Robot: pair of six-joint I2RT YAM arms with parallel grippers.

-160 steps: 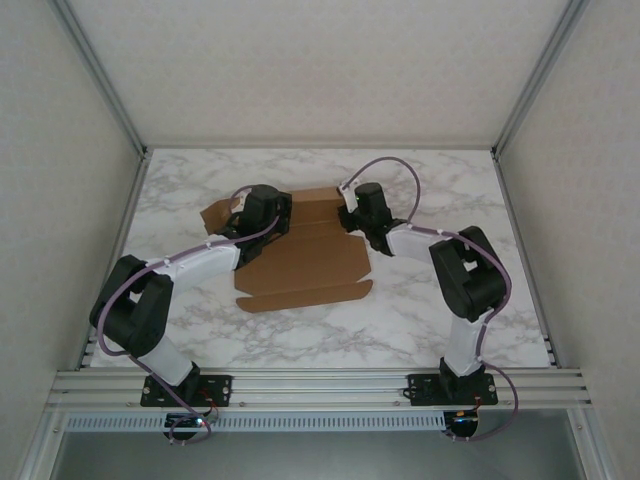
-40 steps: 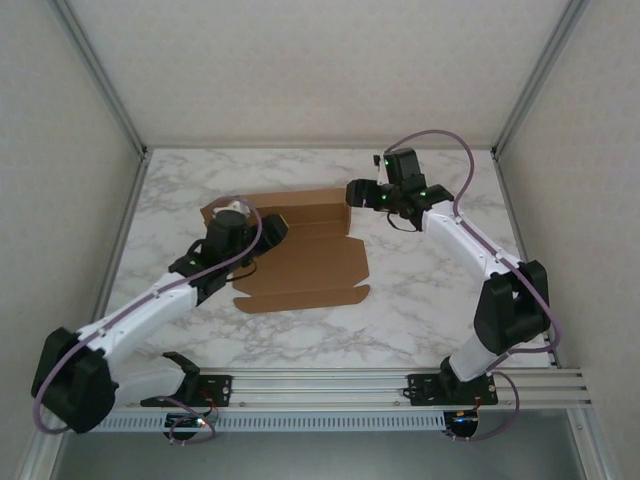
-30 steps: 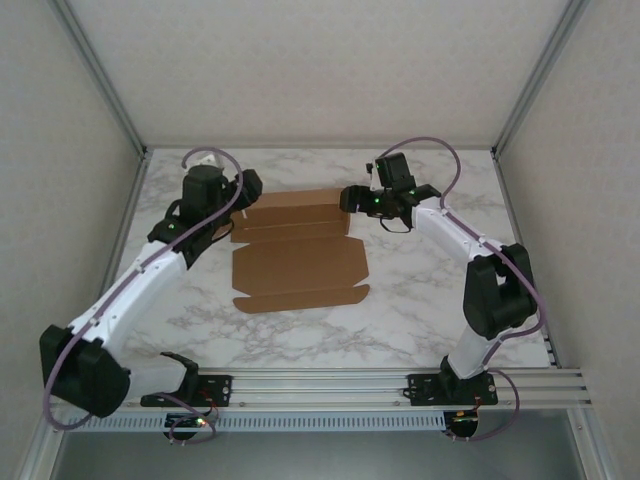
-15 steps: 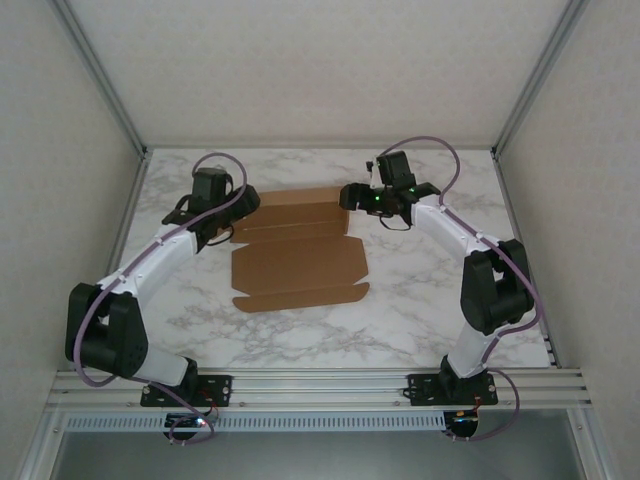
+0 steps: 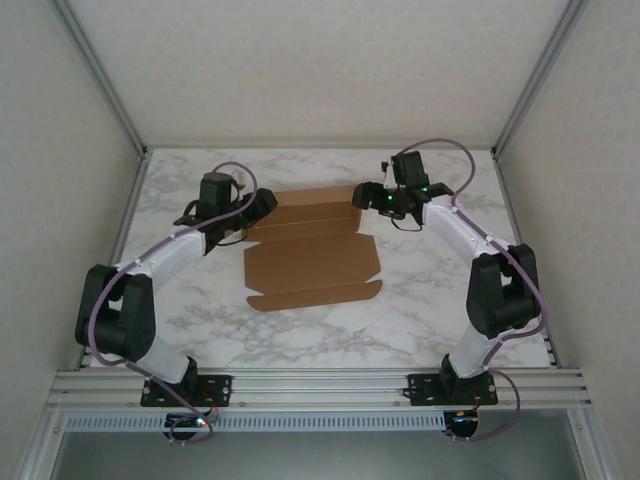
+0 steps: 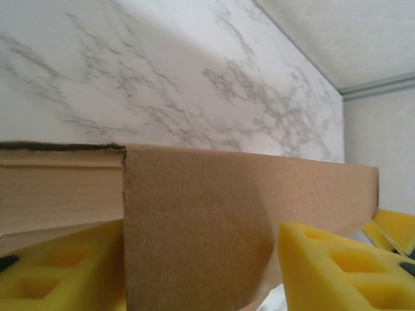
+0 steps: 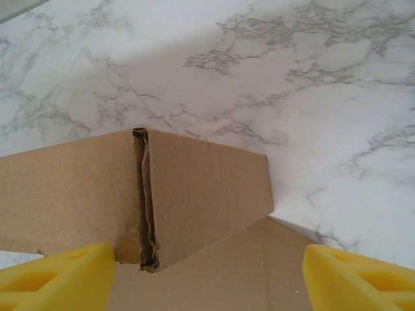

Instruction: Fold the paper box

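So, paper box (image 5: 310, 262): it lies partly folded in the middle of the counter (image 5: 430, 320), long side across, with a narrow flap strip along its near edge and another panel at the far edge.
Left gripper (image 5: 257, 205): mine sits at the box's far-left corner, arm reaching in from the left.
Left gripper, close up: in the left wrist view a raised brown flap (image 6: 194, 227) stands between my yellow pads (image 6: 58, 269). The jaws are partly apart, and I cannot tell whether they pinch the flap or only flank it.
Flap edge, left: its top edge runs level across that view, with a slit just left of centre and marble beyond.
Right gripper (image 5: 362, 195): mine hovers at the box's far-right corner, jaws spread wide and holding nothing.
Right gripper, close up: my pads (image 7: 363, 278) sit well apart at either side of the right wrist view, cardboard below and between them.
Corner edge, right: a doubled fold seam (image 7: 146, 201) runs toward me, and the flap's outer edge slants away to the marble.
Open room: bare marble lies near of the box, and on both sides out to the side walls (image 5: 70, 200).
Far limit: the back wall (image 5: 320, 70) stands close behind both grippers.
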